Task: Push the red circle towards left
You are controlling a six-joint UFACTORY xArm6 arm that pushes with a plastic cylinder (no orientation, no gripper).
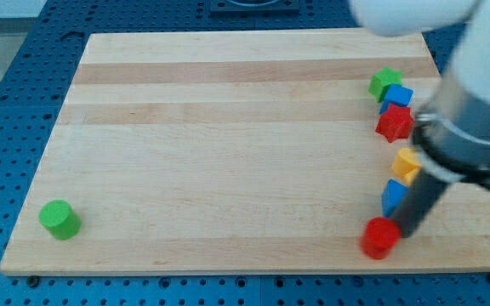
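Note:
The red circle (380,237) lies near the board's bottom right edge. My tip (407,234) sits right next to it on its right side, touching or nearly touching it. The dark rod rises from there to the arm's grey and white body (475,127) at the view's right. A blue block (393,196) stands just above the red circle, partly behind the rod. A yellow block (407,165) is above that.
A red star (394,124), a blue cube (398,96) and a green star (384,82) cluster at the board's top right. A green cylinder (59,219) stands at the bottom left. The wooden board (228,144) rests on a blue perforated table.

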